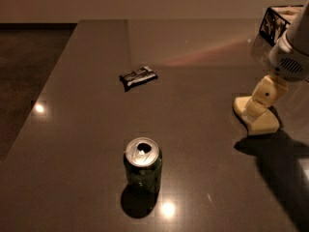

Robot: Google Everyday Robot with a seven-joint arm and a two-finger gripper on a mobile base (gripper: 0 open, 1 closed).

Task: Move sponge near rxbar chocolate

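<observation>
The sponge point(264, 124), a pale yellow block, lies flat on the dark table point(87, 144) at the right side. My cream-coloured gripper point(255, 108) reaches down from the upper right and hangs over the sponge, a little way above it and not touching it. The rxbar chocolate point(138, 77), a small dark shiny wrapper with light lettering, lies flat on the table at the centre left, far to the left of the sponge.
A green drink can point(143, 166) with an open top stands upright in the front centre. A dark box point(275, 22) stands at the back right behind my arm. The table's left edge drops to a dark floor point(29, 57).
</observation>
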